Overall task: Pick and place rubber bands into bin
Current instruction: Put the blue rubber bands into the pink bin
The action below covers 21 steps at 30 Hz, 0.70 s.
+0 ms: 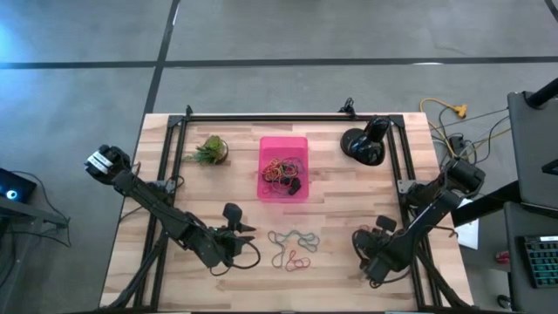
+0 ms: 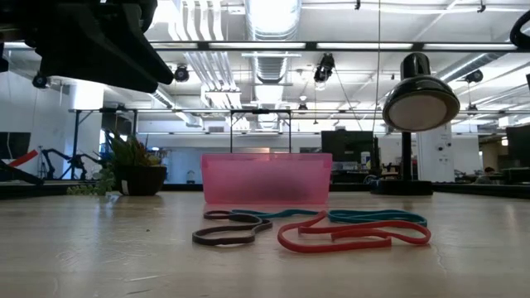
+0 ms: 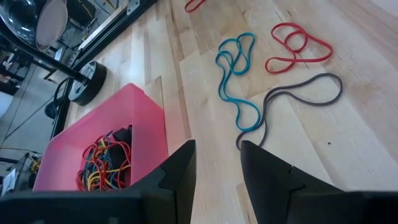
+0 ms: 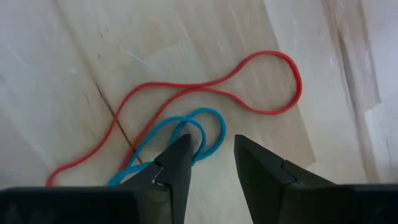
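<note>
Right gripper (image 4: 211,163) parted above a blue rubber band (image 4: 205,93).

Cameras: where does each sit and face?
High: overhead, straight down on the table; both arms show.
Low: tabletop height, across rubber bands toward the bin; one arm overhead.
Left wrist: past the open left gripper at the bin.
Right wrist: past the open right gripper at bands.
High, low, left wrist share the bin.

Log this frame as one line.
bin: holds bands | table: loose bands remain | left end effector: open, empty | right end effector: open above blue band
</note>
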{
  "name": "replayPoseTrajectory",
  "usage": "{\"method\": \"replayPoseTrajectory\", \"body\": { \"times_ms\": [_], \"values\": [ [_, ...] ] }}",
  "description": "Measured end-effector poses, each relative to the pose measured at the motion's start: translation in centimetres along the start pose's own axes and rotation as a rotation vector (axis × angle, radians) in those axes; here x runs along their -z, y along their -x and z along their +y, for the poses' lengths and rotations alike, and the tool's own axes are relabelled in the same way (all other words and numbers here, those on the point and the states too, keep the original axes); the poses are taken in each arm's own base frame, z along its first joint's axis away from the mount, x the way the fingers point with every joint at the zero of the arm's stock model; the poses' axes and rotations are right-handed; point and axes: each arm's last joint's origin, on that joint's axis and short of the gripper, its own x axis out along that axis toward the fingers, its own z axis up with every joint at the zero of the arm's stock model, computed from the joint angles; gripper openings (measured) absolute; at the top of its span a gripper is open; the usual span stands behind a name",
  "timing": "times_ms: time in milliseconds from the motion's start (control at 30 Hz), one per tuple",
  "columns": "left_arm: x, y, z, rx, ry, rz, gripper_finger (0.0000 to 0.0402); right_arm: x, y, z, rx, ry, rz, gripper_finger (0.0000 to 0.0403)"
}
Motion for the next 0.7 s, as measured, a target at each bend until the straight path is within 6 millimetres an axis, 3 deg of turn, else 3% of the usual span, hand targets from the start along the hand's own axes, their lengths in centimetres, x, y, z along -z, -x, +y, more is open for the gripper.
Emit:
{"method": "replayPoseTrajectory", "body": {
  "times_ms": [300, 700],
  "values": [
    [-0.02, 0.01, 0.01, 0.000, 0.000, -0.001, 0.0111, 0.20, -0.68, -0.28, -0.017, -0.012, -0.006, 0.0123],
    [-0.02, 0.01, 0.01, 0.000, 0.000, -0.001, 0.0111, 0.23, -0.66, -0.39, -0.067, -0.043, -0.010, 0.0090]
  ]
}}
